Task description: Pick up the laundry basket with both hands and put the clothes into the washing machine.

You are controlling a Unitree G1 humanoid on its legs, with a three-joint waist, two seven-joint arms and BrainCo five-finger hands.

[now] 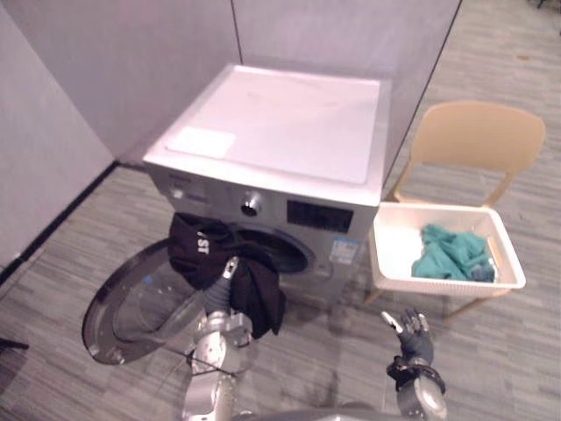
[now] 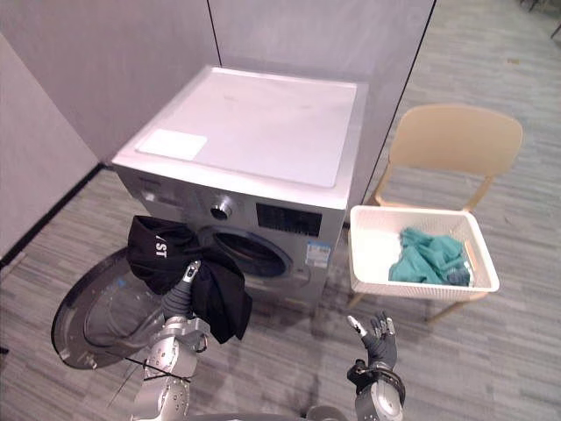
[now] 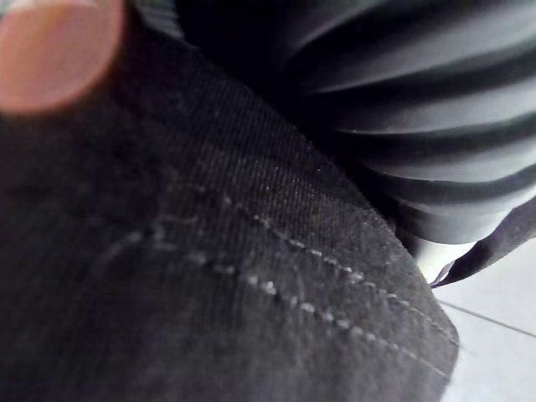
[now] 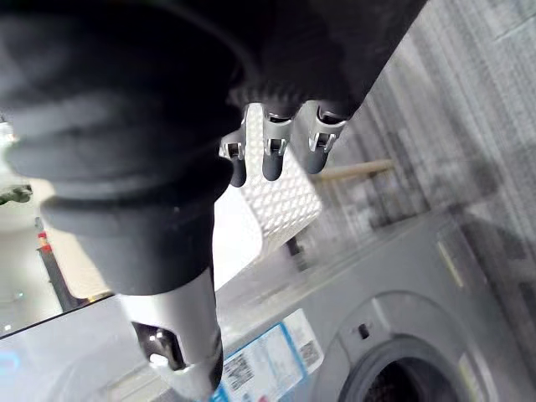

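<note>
L hand [image 1: 231,266] is under a black cloth garment [image 1: 203,253] hanging at the front of the silver front-load washing machine [image 1: 280,132]. Fingers mostly covered, so grip can't be told. R hand [image 1: 414,336] is low at near right, fingers apart, empty. White perforated plastic laundry basket [image 1: 438,285] w/ teal cloth [image 1: 451,250] sits on a beige plastic chair [image 1: 478,136], right of the machine.

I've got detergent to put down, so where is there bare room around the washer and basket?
The washing machine top is bare behind the flat white sheet at its front left corner. The basket has a bare left half; teal clothes fill its right. Crowded: the drum opening, where the black garment hangs over the left hand above the open door.
</note>
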